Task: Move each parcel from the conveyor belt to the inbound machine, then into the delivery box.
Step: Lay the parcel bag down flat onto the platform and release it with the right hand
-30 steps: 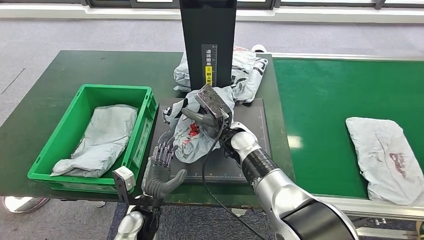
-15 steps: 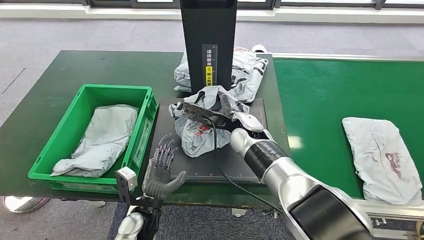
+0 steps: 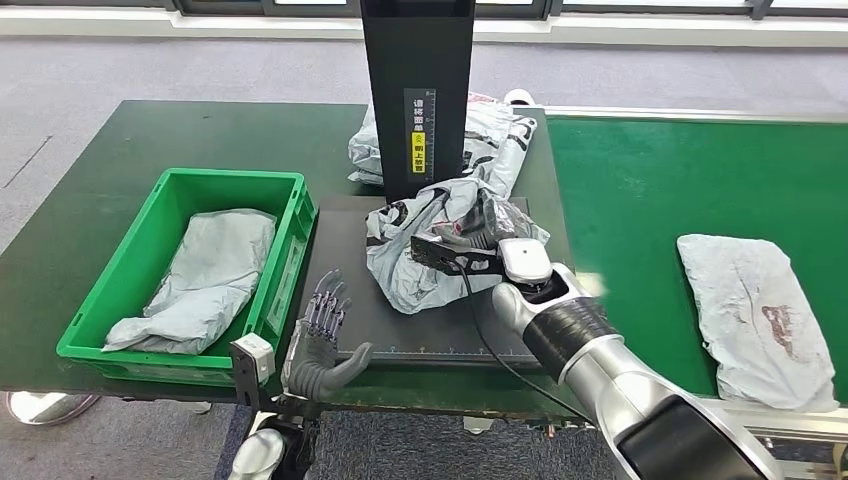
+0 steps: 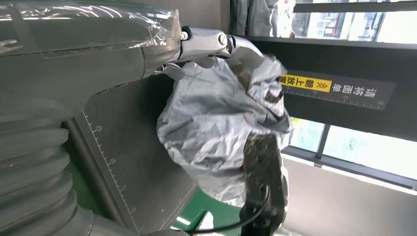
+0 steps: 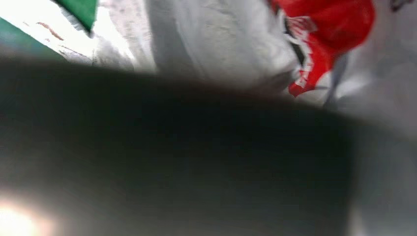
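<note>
Since the earlier frame the right hand point(image 3: 478, 232) has swung its parcel point(image 3: 425, 255) toward the belt point(image 3: 640, 190); the hand rests on the crumpled grey bag over the dark scanner plate point(image 3: 345, 260), in front of the black column point(image 3: 416, 90). The left hand point(image 3: 322, 345) hovers at the plate's near edge, fingers spread, holding nothing. The left wrist view shows the bag's underside above the plate; the right wrist view adds a blurred red print. One parcel lies in the green box point(image 3: 150, 250), another on the belt point(image 3: 760, 315).
</note>
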Available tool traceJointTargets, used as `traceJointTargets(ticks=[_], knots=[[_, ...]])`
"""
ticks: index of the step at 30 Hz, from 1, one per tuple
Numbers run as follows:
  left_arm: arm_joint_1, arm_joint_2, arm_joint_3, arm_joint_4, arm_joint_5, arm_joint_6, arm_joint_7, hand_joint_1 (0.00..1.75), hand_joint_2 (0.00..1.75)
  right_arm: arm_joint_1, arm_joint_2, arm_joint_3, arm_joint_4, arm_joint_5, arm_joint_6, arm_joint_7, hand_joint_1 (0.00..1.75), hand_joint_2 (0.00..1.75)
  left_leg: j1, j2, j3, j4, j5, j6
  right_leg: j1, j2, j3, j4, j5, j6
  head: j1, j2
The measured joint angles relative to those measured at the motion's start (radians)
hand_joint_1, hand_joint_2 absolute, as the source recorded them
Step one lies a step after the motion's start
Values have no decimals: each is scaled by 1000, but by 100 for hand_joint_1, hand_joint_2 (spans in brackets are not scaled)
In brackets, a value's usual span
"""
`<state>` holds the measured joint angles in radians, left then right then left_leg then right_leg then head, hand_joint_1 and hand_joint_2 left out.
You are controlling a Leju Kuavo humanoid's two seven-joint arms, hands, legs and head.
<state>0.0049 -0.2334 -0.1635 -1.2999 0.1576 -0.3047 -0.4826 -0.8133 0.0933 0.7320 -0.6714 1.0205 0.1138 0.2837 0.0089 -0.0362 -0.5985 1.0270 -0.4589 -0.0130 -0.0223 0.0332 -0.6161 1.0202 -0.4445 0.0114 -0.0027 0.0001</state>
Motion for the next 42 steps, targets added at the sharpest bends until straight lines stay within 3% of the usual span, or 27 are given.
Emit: traceJointTargets(ticks=[13, 27, 34, 38, 40, 42], knots=[[30, -11, 10, -51, 2, 18, 26, 0, 175, 251, -106, -95, -505, 111, 67, 76, 0, 0, 0, 1, 0, 0, -1, 0, 0, 0, 0, 0, 0, 0, 0, 0], [31, -17, 16, -58, 2, 20, 30, 0, 175, 297, -127, -131, -622, 116, 73, 76, 0, 0, 0, 1, 0, 0, 0, 0, 0, 0, 0, 0, 0, 0, 0, 0], [31, -17, 17, -59, 3, 21, 36, 0, 175, 387, -140, -181, -785, 156, -16, 70, 0, 0, 0, 0, 0, 0, -1, 0, 0, 0, -1, 0, -1, 0, 0, 0], [31, -19, 17, -64, -7, 32, 47, 0, 175, 465, -138, -242, -926, 121, -131, 37, 0, 175, 0, 0, 0, 0, -1, 0, 0, 0, -1, 0, -1, 0, 0, 0], [27, -18, 10, -66, -91, 108, 54, 0, 175, 526, -124, -286, -1000, 5, -266, -43, 0, 175, 0, 0, 0, 0, -1, 0, 0, -1, -1, -1, -1, 0, 0, 0], [8, -14, -18, -67, -308, 252, 74, 0, 175, 608, -97, -349, -1056, -215, -415, -181, 0, 175, 0, -2, 0, 0, -2, 0, 1, -3, 0, -1, -2, 0, 0, 0]])
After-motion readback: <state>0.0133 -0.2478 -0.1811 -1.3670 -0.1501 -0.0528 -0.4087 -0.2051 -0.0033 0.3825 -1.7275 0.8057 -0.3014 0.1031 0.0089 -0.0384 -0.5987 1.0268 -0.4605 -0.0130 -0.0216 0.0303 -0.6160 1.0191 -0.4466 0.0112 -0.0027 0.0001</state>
